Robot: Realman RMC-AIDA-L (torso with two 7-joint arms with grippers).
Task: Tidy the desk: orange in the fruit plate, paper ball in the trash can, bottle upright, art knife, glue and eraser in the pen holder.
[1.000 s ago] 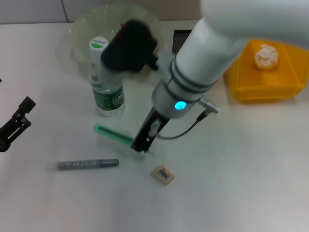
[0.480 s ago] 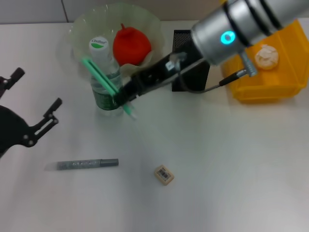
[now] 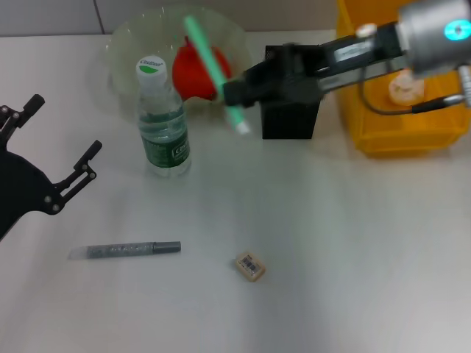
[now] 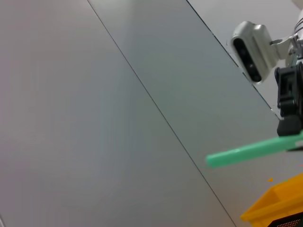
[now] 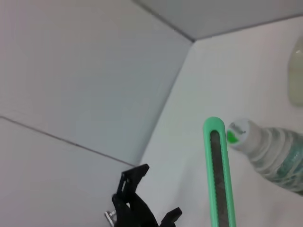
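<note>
My right gripper [image 3: 232, 93] is shut on the green art knife [image 3: 215, 72] and holds it tilted in the air, just left of the black mesh pen holder [image 3: 291, 110]. The knife also shows in the right wrist view [image 5: 219, 176] and the left wrist view [image 4: 251, 150]. The orange [image 3: 193, 68] lies in the clear fruit plate [image 3: 129, 44]. The bottle [image 3: 163, 121] stands upright. The grey glue stick [image 3: 126, 250] and the eraser [image 3: 250, 265] lie on the desk. The paper ball [image 3: 406, 87] sits in the yellow trash can [image 3: 368, 136]. My left gripper [image 3: 65, 123] is open and empty at the left.
The white desk [image 3: 353, 243] stretches in front of the pen holder and the trash can. The bottle stands between the plate and the glue stick. The right arm reaches across above the trash can and the pen holder.
My right gripper has lifted the art knife off the desk and carried it back and to the right, past the bottle toward the pen holder. The left gripper has come further into view.
</note>
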